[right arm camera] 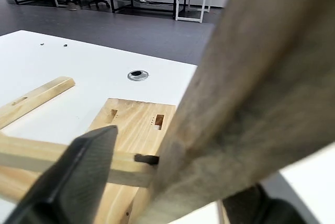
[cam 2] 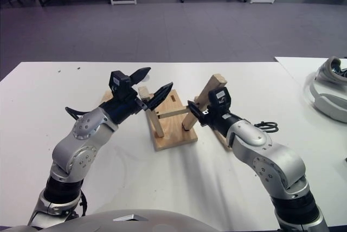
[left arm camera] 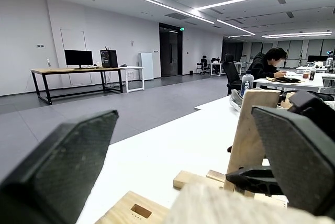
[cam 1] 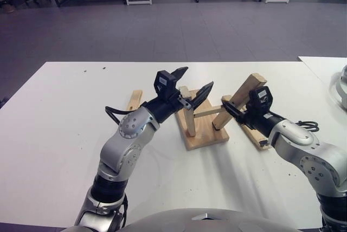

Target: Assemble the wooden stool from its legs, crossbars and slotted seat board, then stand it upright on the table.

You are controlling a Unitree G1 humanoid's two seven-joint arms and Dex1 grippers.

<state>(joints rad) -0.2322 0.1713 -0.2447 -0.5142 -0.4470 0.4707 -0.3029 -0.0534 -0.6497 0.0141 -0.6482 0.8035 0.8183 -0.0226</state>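
Observation:
The slotted seat board [cam 1: 209, 133] lies flat on the white table [cam 1: 65, 113]. One wooden leg [cam 1: 189, 114] stands upright on it, joined by a thin crossbar [cam 1: 207, 113] to a second, tilted leg [cam 1: 242, 97]. My left gripper [cam 1: 191, 84] hovers open over the top of the upright leg, one finger on each side, with a wide gap. My right gripper [cam 1: 226, 107] is opening around the lower part of the tilted leg [right arm camera: 235, 103], close to the crossbar [right arm camera: 31, 153]. A loose leg [cam 1: 134, 101] lies behind my left arm. Another wooden piece [cam 1: 252, 134] lies under my right arm.
A white headset [cam 2: 331, 88] rests on the neighbouring table at the right. A black cable loop [cam 2: 265, 126] lies beside my right forearm. A round grommet [right arm camera: 137, 75] sits in the table beyond the board. Wide bare tabletop stretches to the left and front.

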